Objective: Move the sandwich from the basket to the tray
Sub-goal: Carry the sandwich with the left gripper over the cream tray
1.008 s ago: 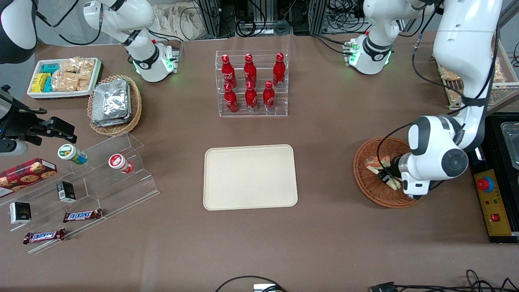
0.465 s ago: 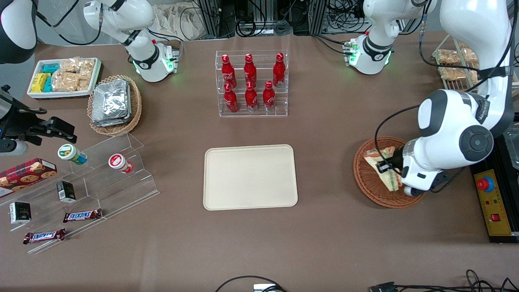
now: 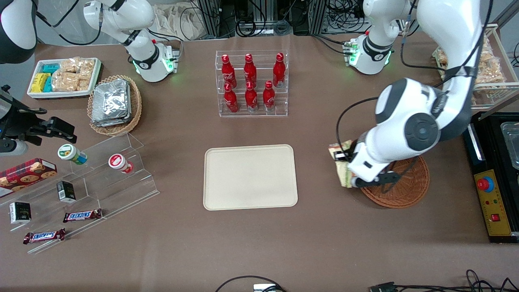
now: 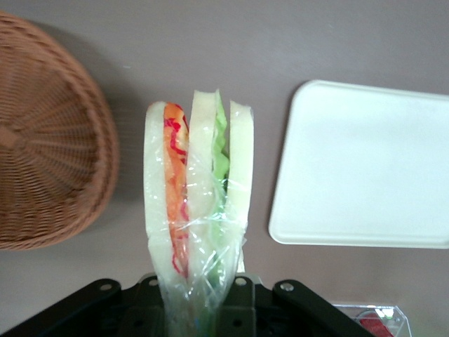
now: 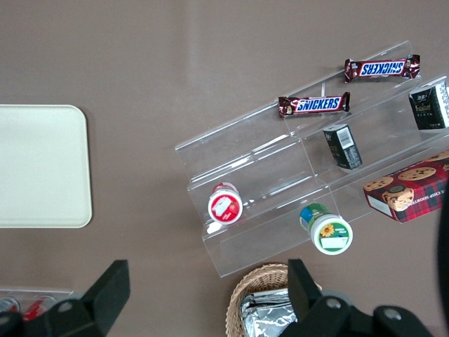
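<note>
My gripper (image 3: 344, 167) clamped on sandwich (image 4: 196, 203), wedge lifted clear of basket (image 3: 399, 186), hanging over bare table between basket and tray (image 3: 250, 177), touching neither. Tray bare.

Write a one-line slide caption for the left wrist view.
The hand, shut on the wrapped sandwich, carries it above the table between the wicker basket and the empty tray.
</note>
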### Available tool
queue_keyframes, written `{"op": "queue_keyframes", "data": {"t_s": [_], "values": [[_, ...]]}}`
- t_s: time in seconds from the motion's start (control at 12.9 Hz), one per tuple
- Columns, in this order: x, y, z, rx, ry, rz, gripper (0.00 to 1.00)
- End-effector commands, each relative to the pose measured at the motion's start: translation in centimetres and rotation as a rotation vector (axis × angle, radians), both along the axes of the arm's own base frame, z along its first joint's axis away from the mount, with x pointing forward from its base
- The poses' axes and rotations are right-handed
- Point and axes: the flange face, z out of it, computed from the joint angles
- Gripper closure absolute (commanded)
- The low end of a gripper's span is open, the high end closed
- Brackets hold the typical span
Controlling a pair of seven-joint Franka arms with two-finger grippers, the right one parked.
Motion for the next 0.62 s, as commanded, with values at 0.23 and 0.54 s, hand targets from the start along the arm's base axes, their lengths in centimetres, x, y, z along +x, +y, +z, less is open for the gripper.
{"op": "queue_keyframes", "data": {"t_s": [0.23,0.54], "values": [[0.7,-9.5,-6.9,-0.054,0.07,-0.134,1.0],[0.2,-12.5,-12.1,-0.071,0.072,-0.152,1.0]]}}
